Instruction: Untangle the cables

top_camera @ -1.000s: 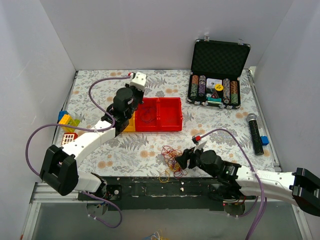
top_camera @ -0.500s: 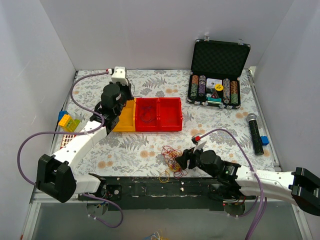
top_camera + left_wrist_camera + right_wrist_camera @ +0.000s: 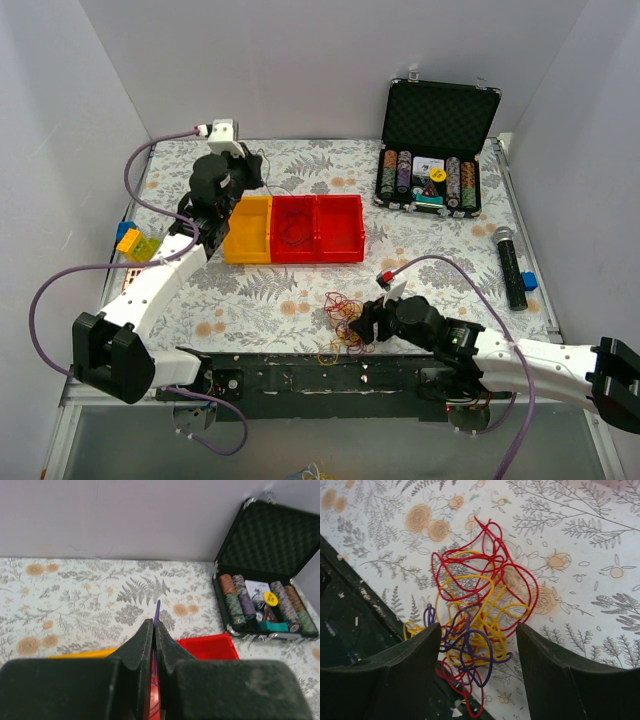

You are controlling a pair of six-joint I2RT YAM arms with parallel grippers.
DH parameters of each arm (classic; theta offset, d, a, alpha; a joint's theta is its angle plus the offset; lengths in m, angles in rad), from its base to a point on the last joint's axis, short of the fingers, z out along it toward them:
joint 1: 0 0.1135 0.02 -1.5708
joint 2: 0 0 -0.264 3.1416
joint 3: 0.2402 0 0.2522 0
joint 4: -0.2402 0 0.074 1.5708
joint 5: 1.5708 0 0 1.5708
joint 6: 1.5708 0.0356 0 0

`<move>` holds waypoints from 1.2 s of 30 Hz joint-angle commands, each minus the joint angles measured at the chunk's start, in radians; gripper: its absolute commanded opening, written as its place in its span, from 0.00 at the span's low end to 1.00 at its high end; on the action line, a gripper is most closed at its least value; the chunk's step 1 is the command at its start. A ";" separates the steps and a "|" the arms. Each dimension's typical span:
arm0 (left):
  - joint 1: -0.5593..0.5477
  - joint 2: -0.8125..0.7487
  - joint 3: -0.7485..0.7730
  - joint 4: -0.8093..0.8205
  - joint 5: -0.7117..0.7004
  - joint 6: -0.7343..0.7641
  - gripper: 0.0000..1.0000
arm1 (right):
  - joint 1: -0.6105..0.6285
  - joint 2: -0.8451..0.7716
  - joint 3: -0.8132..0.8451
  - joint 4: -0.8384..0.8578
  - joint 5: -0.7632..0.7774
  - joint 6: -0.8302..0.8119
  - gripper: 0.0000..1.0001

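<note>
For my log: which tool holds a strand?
The left tool, shut on a thin purple strand; the right tool is open over the tangle.

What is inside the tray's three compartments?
A thin looped strand lies in the middle red compartment of the tray. The other two compartments show nothing from above. The left gripper, shut on a purple strand, hides part of the tray in its wrist view.

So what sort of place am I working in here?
Looks like an enclosed robot test cell, not a home: plain white walls box in a floral-print table cover, scattered with unrelated props like an open black poker-chip case and a black handheld microphone.
</note>
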State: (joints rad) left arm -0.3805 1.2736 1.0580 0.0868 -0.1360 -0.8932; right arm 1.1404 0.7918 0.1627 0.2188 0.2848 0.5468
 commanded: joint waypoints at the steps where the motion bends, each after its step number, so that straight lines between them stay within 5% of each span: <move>1: 0.037 -0.002 0.105 0.042 0.055 -0.036 0.00 | 0.004 -0.042 0.133 -0.160 -0.125 0.027 0.70; 10: 0.040 -0.025 0.054 0.053 0.104 -0.010 0.00 | 0.004 -0.080 0.235 -0.351 -0.130 0.047 0.72; 25: 0.037 -0.026 0.010 0.053 0.260 -0.021 0.00 | 0.004 -0.137 0.143 -0.282 0.017 0.087 0.71; 36: 0.028 -0.023 0.054 0.047 0.250 0.004 0.00 | 0.004 -0.184 0.077 -0.265 0.028 0.133 0.68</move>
State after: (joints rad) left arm -0.3473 1.2785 1.0763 0.1284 0.1040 -0.9009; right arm 1.1400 0.6361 0.2611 -0.0952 0.2867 0.6540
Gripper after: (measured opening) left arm 0.017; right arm 0.689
